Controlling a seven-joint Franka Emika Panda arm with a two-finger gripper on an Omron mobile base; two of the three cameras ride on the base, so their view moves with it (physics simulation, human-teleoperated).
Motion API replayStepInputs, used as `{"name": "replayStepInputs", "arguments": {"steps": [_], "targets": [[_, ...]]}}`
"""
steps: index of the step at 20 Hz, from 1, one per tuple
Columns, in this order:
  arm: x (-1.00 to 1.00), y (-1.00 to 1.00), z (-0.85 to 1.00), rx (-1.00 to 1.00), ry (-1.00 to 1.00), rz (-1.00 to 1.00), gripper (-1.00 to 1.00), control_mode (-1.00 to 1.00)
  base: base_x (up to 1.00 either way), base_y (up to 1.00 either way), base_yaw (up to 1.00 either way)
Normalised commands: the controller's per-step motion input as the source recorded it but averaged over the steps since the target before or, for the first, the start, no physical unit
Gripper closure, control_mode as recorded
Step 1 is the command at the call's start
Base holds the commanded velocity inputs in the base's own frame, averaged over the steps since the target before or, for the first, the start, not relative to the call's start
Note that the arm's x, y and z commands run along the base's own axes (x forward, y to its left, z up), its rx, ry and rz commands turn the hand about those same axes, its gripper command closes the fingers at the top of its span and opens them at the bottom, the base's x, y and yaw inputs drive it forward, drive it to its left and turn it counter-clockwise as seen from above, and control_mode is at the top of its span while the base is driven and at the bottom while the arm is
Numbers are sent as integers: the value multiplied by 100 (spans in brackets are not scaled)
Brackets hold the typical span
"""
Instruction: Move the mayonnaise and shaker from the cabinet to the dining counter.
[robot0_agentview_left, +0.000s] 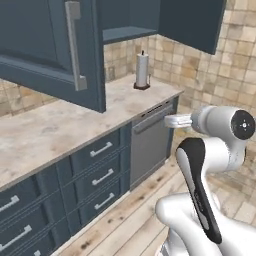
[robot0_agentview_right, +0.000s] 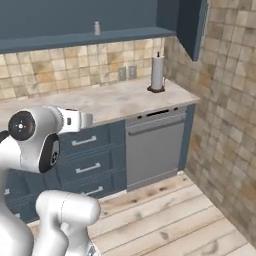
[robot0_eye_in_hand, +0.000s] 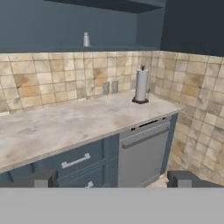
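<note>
Shaker (robot0_eye_in_hand: 86, 39), a tiny pale grey cylinder narrowing upward, stands on the open cabinet's (robot0_agentview_left: 50, 50) bottom shelf. Below, a paper-towel roll (robot0_eye_in_hand: 141, 85) stands on the marble counter (robot0_eye_in_hand: 65, 127) over a dishwasher (robot0_eye_in_hand: 142, 153). Gripper (robot0_eye_in_hand: 112, 179) hangs spread, empty, well apart.

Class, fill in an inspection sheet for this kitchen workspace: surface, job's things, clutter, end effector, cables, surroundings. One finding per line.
Surface: marble-look counter backed by tan tiles, mostly bare.
Job's things: shaker stands upright on the floor of the open cabinet; cabinet door swung open. No mayonnaise or dining counter seen.
Clutter: paper towel roll upright on its stand near the counter's corner end.
End effector: end effector open, holding nothing, away from the counter and aimed toward the cabinet.
Cables: nothing seen.
Surroundings: dishwasher beside drawers, wall outlets, wooden floor.
</note>
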Motion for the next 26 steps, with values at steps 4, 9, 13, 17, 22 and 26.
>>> {"name": "replayStepInputs", "arguments": {"steps": [4,9,13,17,22,26], "targets": [[0,0,0,0,0,0,-100,100,100,-21,44],[0,0,0,0,0,0,-100,100,98,-45,40],[0,0,0,0,0,0,-100,100,99,-11,47],[0,0,0,0,0,0,-100,100,78,0,35],[0,0,0,0,0,0,-100,100,60,-27,21],[0,0,0,0,0,0,-100,100,52,-33,4]]}}
